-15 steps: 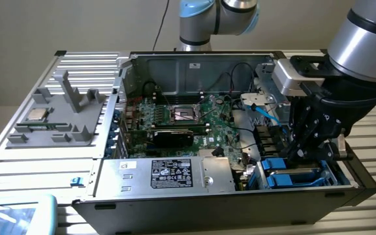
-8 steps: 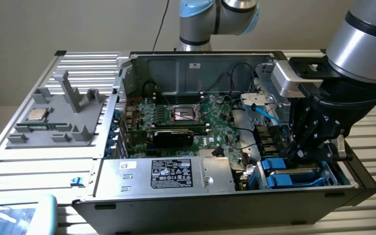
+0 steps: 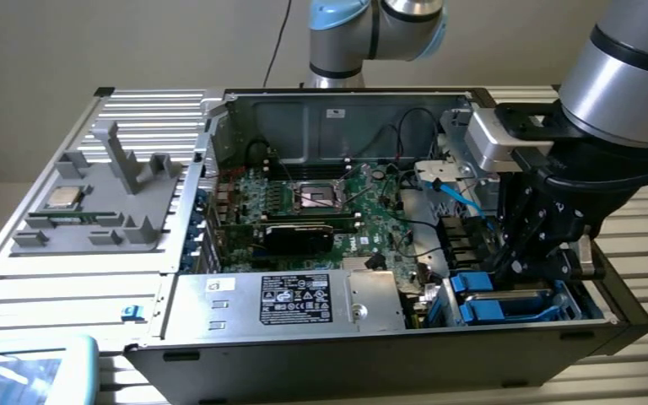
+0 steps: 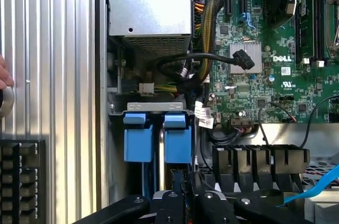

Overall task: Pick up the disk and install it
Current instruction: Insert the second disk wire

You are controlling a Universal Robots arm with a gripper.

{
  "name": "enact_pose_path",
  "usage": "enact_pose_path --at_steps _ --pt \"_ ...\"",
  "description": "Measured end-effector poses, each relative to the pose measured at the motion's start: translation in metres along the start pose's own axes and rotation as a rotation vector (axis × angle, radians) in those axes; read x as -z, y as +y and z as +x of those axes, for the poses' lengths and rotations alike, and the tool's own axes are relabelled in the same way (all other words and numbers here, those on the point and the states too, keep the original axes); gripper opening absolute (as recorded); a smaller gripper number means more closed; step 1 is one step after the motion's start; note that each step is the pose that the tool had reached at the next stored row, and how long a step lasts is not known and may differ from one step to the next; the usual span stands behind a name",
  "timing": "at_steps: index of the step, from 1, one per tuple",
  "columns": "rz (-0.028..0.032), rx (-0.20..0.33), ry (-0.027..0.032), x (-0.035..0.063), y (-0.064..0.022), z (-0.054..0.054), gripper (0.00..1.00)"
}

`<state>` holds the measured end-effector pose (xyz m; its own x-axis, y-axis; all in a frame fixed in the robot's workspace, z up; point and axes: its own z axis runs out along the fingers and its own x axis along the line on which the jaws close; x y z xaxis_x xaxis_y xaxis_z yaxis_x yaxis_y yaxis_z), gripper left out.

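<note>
Hanging low over the drive bay (image 3: 523,305) in the computer case (image 3: 301,363) corner, gripper (image 3: 523,263) | tight room between case wall and cables | jaws nearly closed | disk (image 4: 177,139) seated in bay, just beneath the fingers.

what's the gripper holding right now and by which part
It cannot be told. The gripper is shut, down in the drive bay over the blue drive carriers, but a grip on either isn't visible.

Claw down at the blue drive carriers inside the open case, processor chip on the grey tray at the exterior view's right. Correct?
No: the processor chip lies on the grey tray at the exterior view's left, as that view shows. The claw is at the blue drive carriers.
</note>
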<state>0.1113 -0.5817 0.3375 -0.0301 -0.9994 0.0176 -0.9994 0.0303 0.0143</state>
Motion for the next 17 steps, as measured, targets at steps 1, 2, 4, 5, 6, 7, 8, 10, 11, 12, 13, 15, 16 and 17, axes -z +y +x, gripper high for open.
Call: enact_pose_path --at_steps 1,2,4,5,6,7,8,10,11,12,13,15,16,17 --pt "0.0003 0.000 0.0001 -0.0005 0.0000 0.000 0.16" --pt "0.0006 0.000 0.0004 -0.0007 0.0000 0.000 0.16" --pt "0.0009 0.000 0.0005 -0.0011 0.0000 0.000 0.16" --pt "0.0011 0.000 0.0003 -0.0014 0.0000 0.000 0.16" --pt "0.0011 0.000 0.0002 -0.0015 0.0000 0.000 0.16" --pt "0.0012 0.000 0.0000 -0.0016 0.0000 0.000 0.16" --pt "0.0015 0.000 -0.0003 -0.0016 0.0000 0.000 0.16" --pt "0.0016 0.000 -0.0010 -0.0006 -0.0001 0.000 0.17" --pt "0.0018 0.000 -0.0005 0.0009 -0.0001 0.000 0.17" --pt "0.0020 -0.001 -0.0002 0.0025 -0.0002 -0.001 0.24" --pt "0.0021 -0.001 0.0001 0.0043 -0.0004 -0.001 0.24" --pt "0.0024 -0.001 0.0015 0.0088 -0.0007 -0.002 0.24" --pt "0.0024 -0.001 0.0027 0.0112 -0.0010 -0.003 0.24" --pt "0.0025 -0.002 0.0044 0.0133 -0.0014 -0.004 0.24"
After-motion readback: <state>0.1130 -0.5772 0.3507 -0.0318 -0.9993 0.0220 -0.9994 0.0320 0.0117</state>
